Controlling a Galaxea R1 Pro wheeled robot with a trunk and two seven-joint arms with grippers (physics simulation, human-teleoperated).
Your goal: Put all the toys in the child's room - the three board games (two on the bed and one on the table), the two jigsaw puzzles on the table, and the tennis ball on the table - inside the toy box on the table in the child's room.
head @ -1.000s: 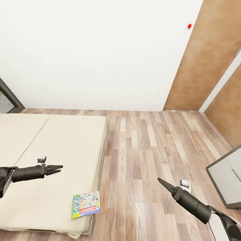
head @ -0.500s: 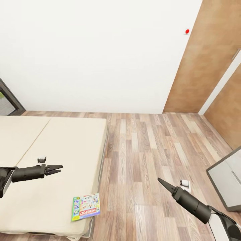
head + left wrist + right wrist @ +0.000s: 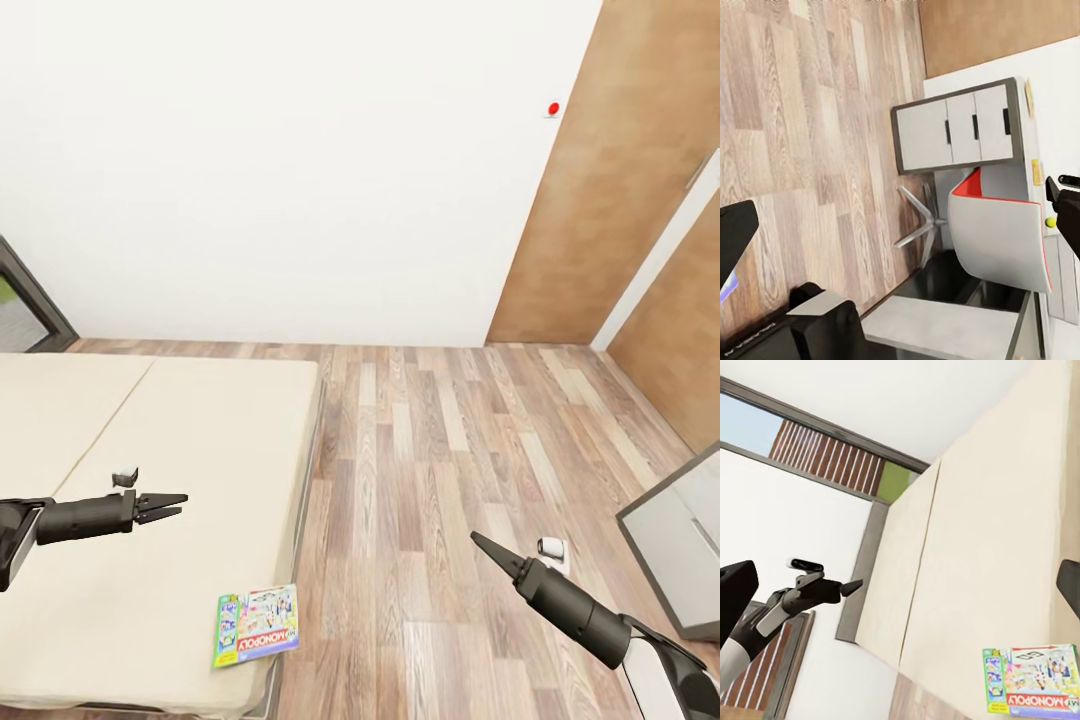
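Observation:
A Monopoly board game with a green edge lies flat near the corner of the cream bed; it also shows in the right wrist view. My left gripper hovers open over the bed, up and left of the box, holding nothing. My right gripper is open over the wood floor, right of the bed. In the left wrist view the table with white drawers stands far off, with a tiny yellow-green tennis ball on it. The toy box and jigsaw puzzles seem to be on that table too.
A white chair with a red edge stands at the table. A brown wooden door is at the back right. Part of the table juts in at the right. A dark-framed window sits beyond the bed.
The whole picture has shifted, so the camera has moved: the bed and Monopoly box sit slightly lower in view. Both arms hold the same pose.

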